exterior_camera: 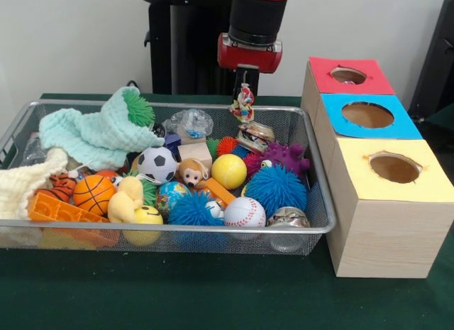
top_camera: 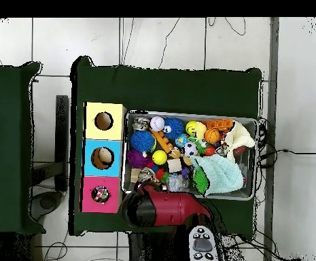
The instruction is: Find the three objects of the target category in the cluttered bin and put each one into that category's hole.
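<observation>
My gripper (exterior_camera: 245, 87) comes down over the far right corner of the wire bin (exterior_camera: 320, 202). It is shut on a small red, white and yellow wrapper, which hangs just above the bin's rim. Beside the bin stand three wooden boxes in a row: a red-topped hole (exterior_camera: 347, 75), a blue-topped hole (exterior_camera: 367, 115) and a yellow-topped hole (exterior_camera: 394, 168). In the overhead view the red arm (top_camera: 166, 208) covers the gripper, and something colourful lies inside the red box's hole (top_camera: 100, 194).
The bin is crowded: soccer ball (exterior_camera: 157, 164), basketball (exterior_camera: 93, 194), baseball (exterior_camera: 244, 212), yellow ball (exterior_camera: 228, 171), blue spiky ball (exterior_camera: 275, 188), purple spiky toy (exterior_camera: 285, 157), mint knitted cloth (exterior_camera: 99, 135), metal tins (exterior_camera: 287, 218). Green cloth covers the table (exterior_camera: 177, 294).
</observation>
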Action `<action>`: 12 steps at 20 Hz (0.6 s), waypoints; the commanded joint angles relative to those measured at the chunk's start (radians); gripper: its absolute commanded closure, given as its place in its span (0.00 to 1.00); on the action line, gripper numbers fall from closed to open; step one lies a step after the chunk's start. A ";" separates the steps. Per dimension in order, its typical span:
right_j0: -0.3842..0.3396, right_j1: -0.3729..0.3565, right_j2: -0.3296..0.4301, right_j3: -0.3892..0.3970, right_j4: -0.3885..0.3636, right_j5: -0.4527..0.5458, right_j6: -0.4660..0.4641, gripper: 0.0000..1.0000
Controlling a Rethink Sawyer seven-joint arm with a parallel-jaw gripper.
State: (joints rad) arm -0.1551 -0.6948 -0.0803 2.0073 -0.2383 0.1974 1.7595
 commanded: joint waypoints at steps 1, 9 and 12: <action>-0.031 0.040 0.048 -0.087 -0.035 -0.043 0.079 1.00; -0.028 0.042 0.052 -0.086 -0.014 -0.014 0.089 1.00; -0.015 0.034 0.050 -0.092 0.003 0.029 0.091 1.00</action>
State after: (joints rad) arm -0.1637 -0.6768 -0.0805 2.0065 -0.2383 0.1972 1.7595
